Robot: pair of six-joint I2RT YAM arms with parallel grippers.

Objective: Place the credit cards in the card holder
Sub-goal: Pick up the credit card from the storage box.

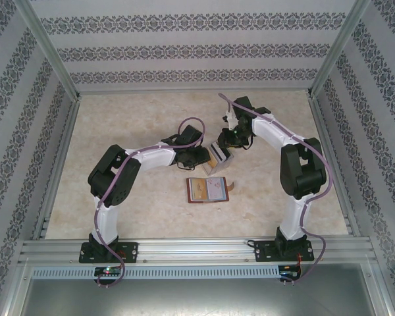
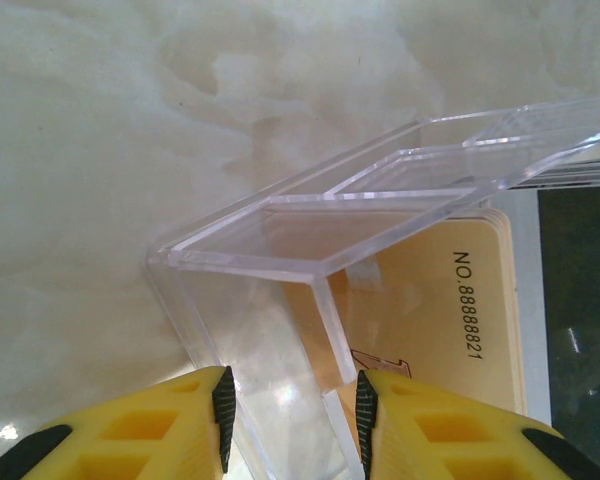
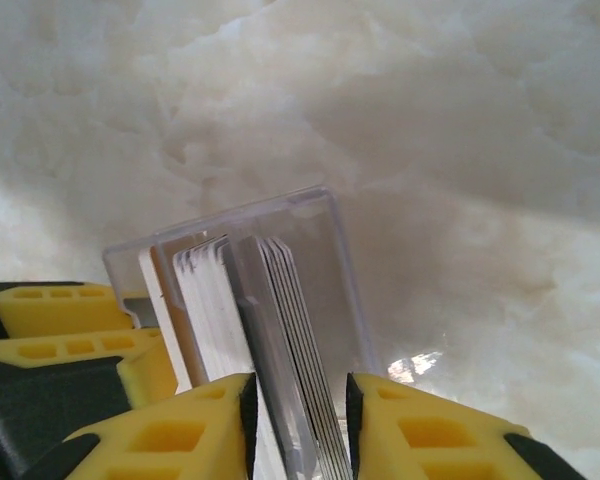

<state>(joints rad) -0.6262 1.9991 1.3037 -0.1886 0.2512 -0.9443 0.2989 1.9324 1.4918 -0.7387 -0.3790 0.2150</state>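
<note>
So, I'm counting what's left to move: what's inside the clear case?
A stack of cards sits packed in the clear case; one outer card is tan, printed NO.88888821. The right gripper covers their near ends, so I cannot count them.

the credit cards [image 3: 280, 340] sit in the clear case [image 2: 230, 310], behind the card holder [image 1: 209, 190].

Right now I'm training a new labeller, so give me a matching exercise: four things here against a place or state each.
Things: 1 card holder, 2 clear case, 3 tan card, 4 card stack.
States: a between the jaws of the right gripper, b open on the table, c reads NO.88888821, d wall between the jaws of the left gripper.
Pairs: 1-b, 2-d, 3-c, 4-a.
</note>
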